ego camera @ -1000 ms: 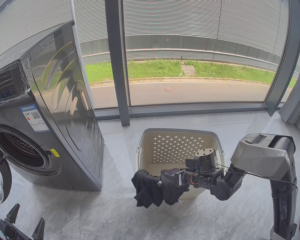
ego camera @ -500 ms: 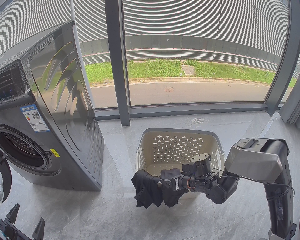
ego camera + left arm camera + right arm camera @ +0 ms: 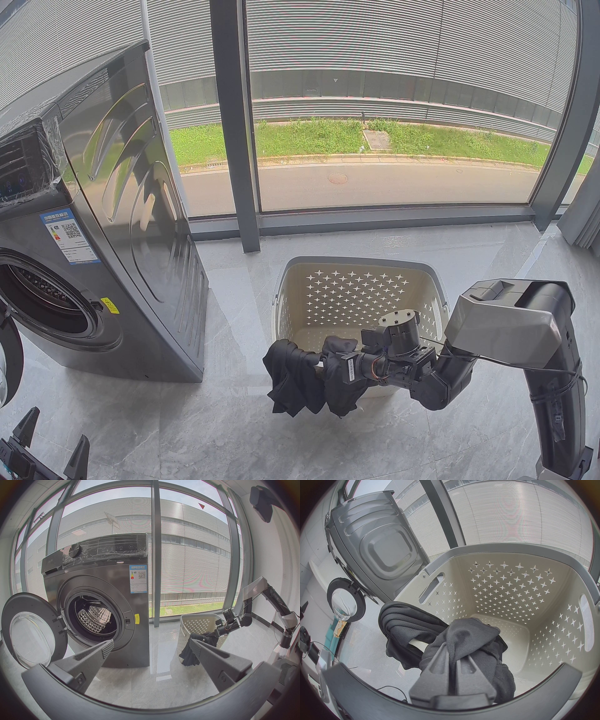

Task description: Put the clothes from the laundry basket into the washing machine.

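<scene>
Dark garment [image 3: 294, 378], draped over the rim of the laundry basket [image 3: 359, 262] at the basket's 7 o'clock, is seen partly hanging outside and partly bunched inside; one fold is clamped between the jaws of the right gripper [image 3: 452, 655], held at the basket's 6 o'clock; the washing machine [image 3: 125, 237] is placed at 9 o'clock, its door [image 3: 31, 639] swung open; the left gripper [image 3: 150, 643], jaws apart and holding nothing, is kept low at 8 o'clock, well apart.

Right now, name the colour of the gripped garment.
Dark grey-black garment; right wrist view shows it best.
</scene>
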### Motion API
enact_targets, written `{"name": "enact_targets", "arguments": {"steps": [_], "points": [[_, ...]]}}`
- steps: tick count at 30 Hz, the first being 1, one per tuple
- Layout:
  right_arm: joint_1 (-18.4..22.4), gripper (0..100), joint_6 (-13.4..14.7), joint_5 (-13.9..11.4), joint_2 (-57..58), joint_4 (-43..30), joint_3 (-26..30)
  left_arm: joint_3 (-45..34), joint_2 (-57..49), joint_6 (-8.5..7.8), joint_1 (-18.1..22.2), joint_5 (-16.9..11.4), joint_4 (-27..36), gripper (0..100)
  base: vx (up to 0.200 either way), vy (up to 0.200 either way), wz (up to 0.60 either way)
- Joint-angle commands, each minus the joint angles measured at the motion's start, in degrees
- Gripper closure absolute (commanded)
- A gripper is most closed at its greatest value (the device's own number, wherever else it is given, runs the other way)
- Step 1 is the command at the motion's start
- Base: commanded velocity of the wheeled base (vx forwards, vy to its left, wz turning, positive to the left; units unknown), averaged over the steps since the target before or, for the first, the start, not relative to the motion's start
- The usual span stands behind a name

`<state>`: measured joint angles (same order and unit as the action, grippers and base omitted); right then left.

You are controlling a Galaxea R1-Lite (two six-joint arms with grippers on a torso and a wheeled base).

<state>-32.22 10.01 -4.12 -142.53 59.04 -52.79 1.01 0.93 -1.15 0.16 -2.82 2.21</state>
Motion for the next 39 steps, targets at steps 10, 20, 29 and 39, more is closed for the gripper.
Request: {"name": "enact_targets", "arguments": {"steps": [10, 20, 29, 39], "points": [[-0.1, 100, 0.3, 0.2, 11.1, 0.2, 3.7, -0.9, -0.8, 0.0, 0.0, 0.0, 0.0, 0, 0.0, 0.0, 0.0], [0.3, 100, 1.2, 2.5, 30.4, 1.3, 11.5, -0.9, -0.9, 0.0, 0.0, 0.0, 0.0, 0, 0.0, 0.0, 0.0], [1.4, 100, 0.4, 6.0, 43.7, 3.0, 12.9, -0.9, -0.9, 0.0, 0.0, -0.1, 0.0, 0, 0.0, 0.0, 0.0], [0.8, 100, -1.0, 7.9, 50.3, 4.2, 18.9, -0.9, -0.8, 0.0, 0.0, -0.2, 0.0, 0, -0.04, 0.0, 0.0]]}}
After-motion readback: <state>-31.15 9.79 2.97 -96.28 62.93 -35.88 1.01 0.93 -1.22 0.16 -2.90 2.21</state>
